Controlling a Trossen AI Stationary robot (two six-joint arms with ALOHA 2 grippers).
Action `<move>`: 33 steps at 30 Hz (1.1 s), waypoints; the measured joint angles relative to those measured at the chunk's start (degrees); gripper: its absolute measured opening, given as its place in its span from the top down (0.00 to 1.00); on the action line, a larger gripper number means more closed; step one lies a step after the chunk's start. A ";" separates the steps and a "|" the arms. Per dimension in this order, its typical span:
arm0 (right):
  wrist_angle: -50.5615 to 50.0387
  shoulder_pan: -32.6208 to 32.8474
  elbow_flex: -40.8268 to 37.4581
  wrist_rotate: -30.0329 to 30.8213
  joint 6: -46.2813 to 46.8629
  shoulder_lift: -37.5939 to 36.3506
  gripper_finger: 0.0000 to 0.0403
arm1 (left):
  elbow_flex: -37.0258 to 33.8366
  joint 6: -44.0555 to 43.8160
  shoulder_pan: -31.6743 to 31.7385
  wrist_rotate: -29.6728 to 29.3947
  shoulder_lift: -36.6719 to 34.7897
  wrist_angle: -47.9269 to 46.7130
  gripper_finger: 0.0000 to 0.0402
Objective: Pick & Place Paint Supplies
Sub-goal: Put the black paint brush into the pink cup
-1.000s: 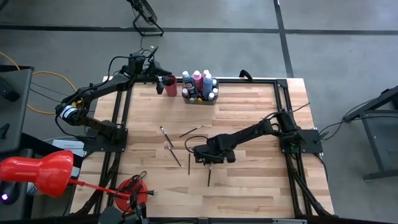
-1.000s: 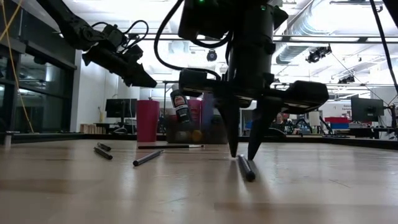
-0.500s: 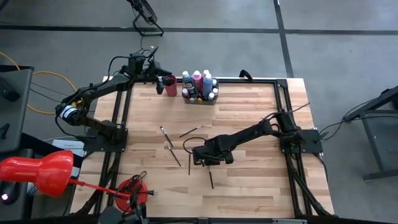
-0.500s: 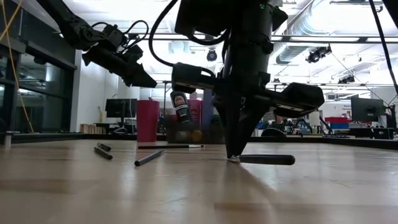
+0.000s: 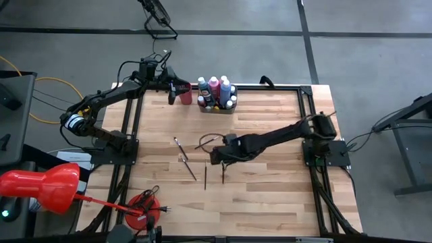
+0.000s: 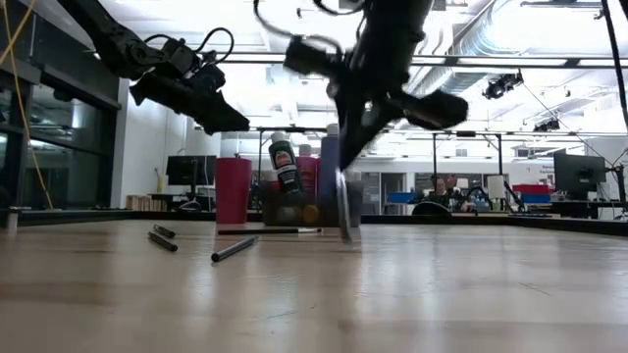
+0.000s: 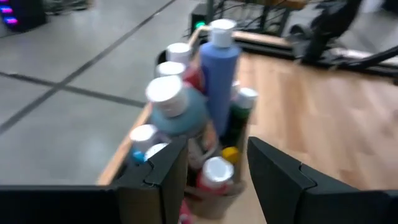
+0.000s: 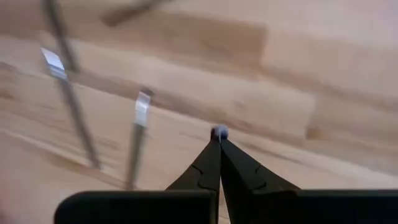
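The right gripper (image 5: 223, 162), closed on one end of a thin dark-handled paintbrush (image 5: 223, 173) above the wooden surface (image 5: 270, 189), risked dropping it because that off-centre pinch let it swing.

bench (image 5: 270, 182): light wood stripes | cup (image 5: 183, 92): pink | bottles (image 7: 219, 74): blue, light blue, pink, white caps | brushes (image 5: 183, 158): dark handles, silver bands | arms (image 5: 270, 140): black | floor (image 5: 67, 47): grey, dark lines
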 joint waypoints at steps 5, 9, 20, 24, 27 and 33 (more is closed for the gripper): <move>0.33 -2.37 0.02 8.21 -8.55 -6.41 0.99 | 0.00 -4.20 -0.03 5.88 -0.09 0.04 0.59; 2.00 -4.85 0.02 12.11 -16.24 -10.53 0.99 | 0.00 -7.10 -1.75 9.50 -0.21 0.43 0.59; 14.52 -11.33 0.15 14.57 -44.17 -14.88 0.99 | 0.13 -21.56 -13.03 12.47 -0.44 13.29 0.59; 18.44 -12.47 0.09 13.80 -51.81 -15.02 0.99 | 0.15 -27.25 -15.57 12.20 -0.44 16.97 0.59; 22.56 -13.27 0.13 12.63 -56.95 -15.52 0.99 | 0.15 -29.50 -17.01 10.77 -0.44 18.13 0.59; 26.35 -15.41 0.13 7.84 -62.74 -15.77 0.99 | 0.17 -29.78 -19.67 8.11 -0.44 19.74 0.59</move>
